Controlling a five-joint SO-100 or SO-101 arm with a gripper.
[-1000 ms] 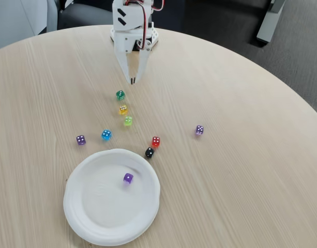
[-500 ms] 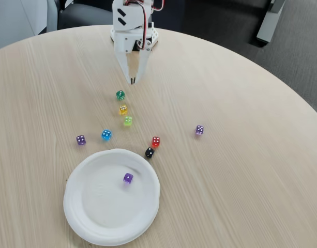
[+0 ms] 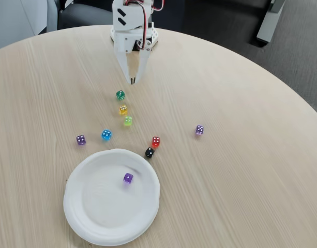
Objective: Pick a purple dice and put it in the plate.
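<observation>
The purple dice is lying inside the plate, a little toward two o'clock of the plate's centre, white pips showing. The white disposable plate is sitting at the six o'clock edge of the scene, slightly left. From that, I am judging the placing as done and the step in hand as resting, already withdrawn.

The gripper is hanging at twelve o'clock, well apart from the plate, its two pale fingers tapering down to meet at the tips, closed on nothing. It is poised just above the table, near the green die. To do this step well, the arm should be staying still, so the tips are not clipping the green die or the yellow die beneath it.

Other dice are scattered between gripper and plate: a lime die, a blue die, a red die, and a black die just beside the plate's rim at one o'clock. A duller purple die is lying at ten o'clock of the plate, and a paler lilac die is sitting out at three o'clock of the scene.

The surface is a round table in pale wood grain. Beyond its edge, dark grey carpet is showing at upper right.
</observation>
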